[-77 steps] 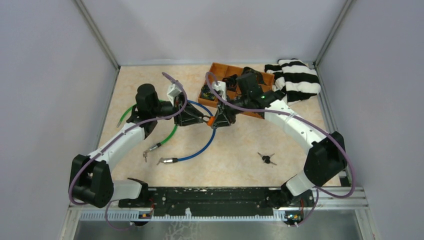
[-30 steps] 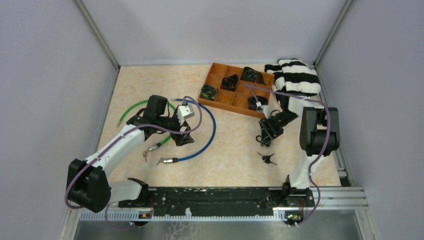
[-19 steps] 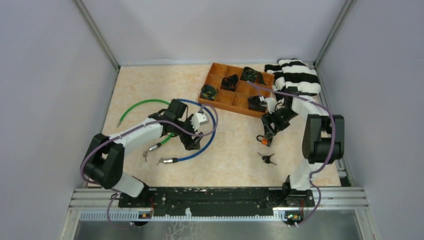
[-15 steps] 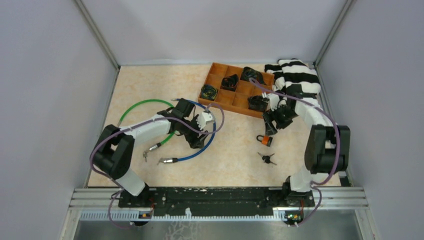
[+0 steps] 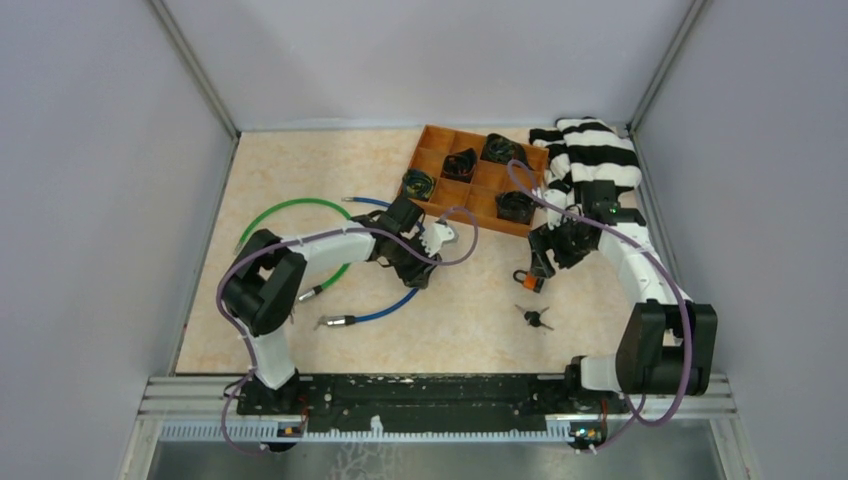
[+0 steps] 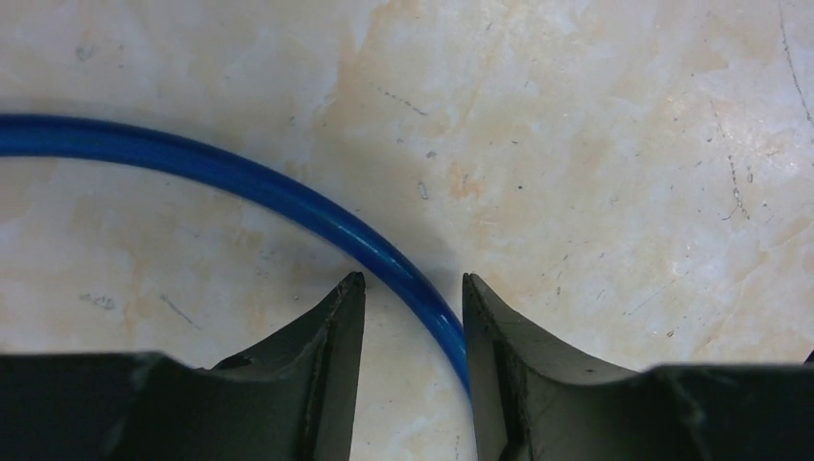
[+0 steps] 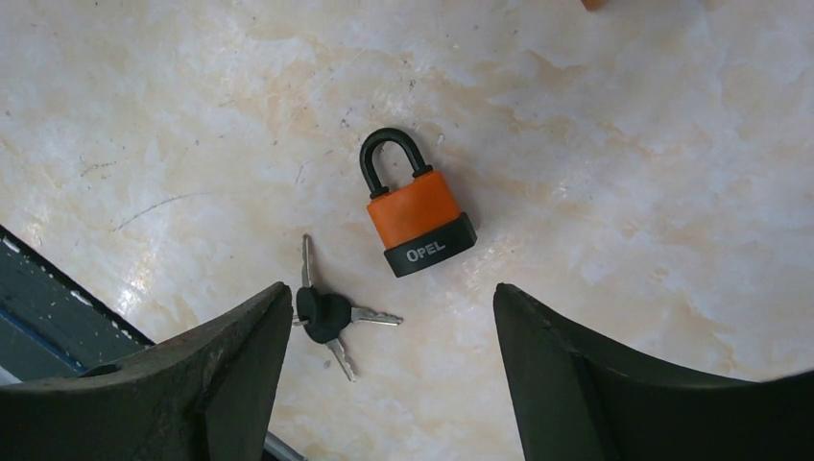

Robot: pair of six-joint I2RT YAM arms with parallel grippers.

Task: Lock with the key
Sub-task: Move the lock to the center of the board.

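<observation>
The right gripper point(image 7: 389, 293) hangs over the beige marbled tabletop point(image 5: 330, 160) with its two fingers spread wide and nothing between them. Below it lies the orange padlock point(image 7: 418, 216) with a black shackle and a black base lettered OPEL; it lies flat with the shackle pointing away from the base, and both shackle legs appear to sit in the body. Just beside the padlock, apart from it, rests a small bunch of keys point(image 7: 326, 315) with black heads, the blades fanned out. No key sits in the lock.

The left gripper point(image 6: 413, 288) is low over a blue cable point(image 6: 240, 178), its fingers set a narrow gap apart. The cable curves in beneath that gap and disappears under one finger; whether the fingers touch it I cannot tell.

In the top view a green cable point(image 5: 290, 207) arcs on the left, and an orange compartment tray point(image 5: 432, 133) stands at the far side next to a black-and-white striped cloth point(image 5: 595, 150).
</observation>
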